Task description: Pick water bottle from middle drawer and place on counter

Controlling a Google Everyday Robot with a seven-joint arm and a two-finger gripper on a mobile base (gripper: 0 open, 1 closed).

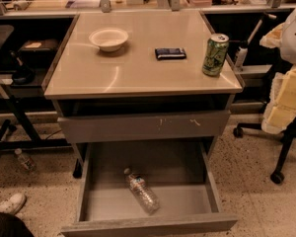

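The water bottle point(142, 191), small and clear with a white cap and a label band, lies on its side on the bare grey floor of the open middle drawer point(148, 225), cap pointing to the back left. The drawer is pulled far out, below the beige counter point(138, 68). My gripper is in view at the right edge, open, beside the counter.
On the counter stand a white bowl point(108, 38), a dark packet point(170, 53) and a green can point(215, 55). A shut drawer front with white scratches point(138, 126) sits above. An office chair is right. A small bottle point(24, 159) and a white shoe point(9, 203) lie left.
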